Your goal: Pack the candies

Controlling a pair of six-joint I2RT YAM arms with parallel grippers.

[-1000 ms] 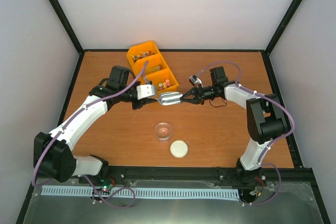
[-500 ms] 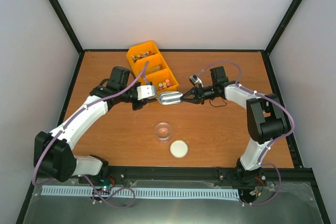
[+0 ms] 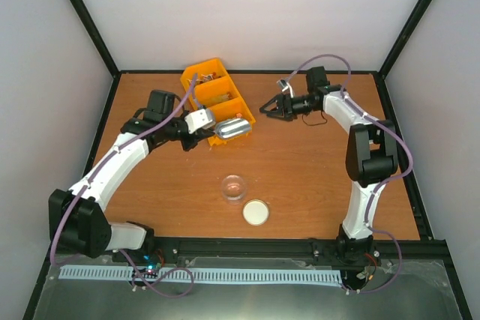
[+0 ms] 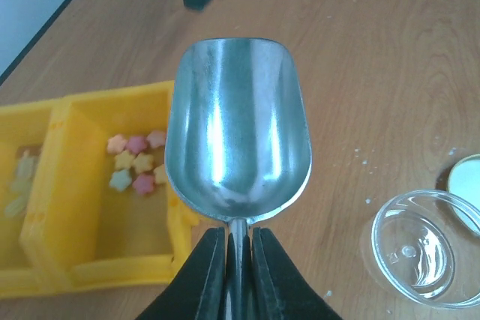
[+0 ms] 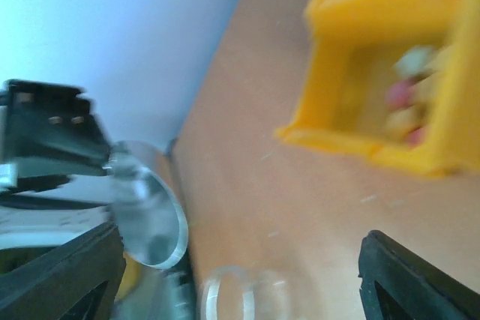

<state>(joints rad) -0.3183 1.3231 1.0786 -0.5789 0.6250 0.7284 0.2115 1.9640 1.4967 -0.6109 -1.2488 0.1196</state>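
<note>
My left gripper (image 4: 238, 236) is shut on the thin handle of the metal scoop (image 4: 238, 140). The empty scoop (image 3: 234, 128) hangs over the near end of the yellow bin (image 3: 196, 99), with the left gripper (image 3: 212, 132) to the left of it. Star-shaped candies (image 4: 135, 164) in pink, yellow and pale green lie in the bin's near compartment, left of the scoop bowl. My right gripper (image 3: 265, 110) stands open and empty to the right of the bin. Its wrist view, blurred, shows its gripper (image 5: 240, 279), the scoop (image 5: 146, 211) and candies (image 5: 412, 103).
A clear plastic cup (image 3: 234, 186) stands mid-table, with a round white lid (image 3: 256, 212) just in front of it. The cup (image 4: 420, 249) lies right of the scoop in the left wrist view. The bin's other compartments (image 4: 19, 185) hold more sweets.
My right gripper has let go of the scoop, opened and drawn back toward the far side. My left gripper has closed on the handle and carried the scoop left, over the bin.
</note>
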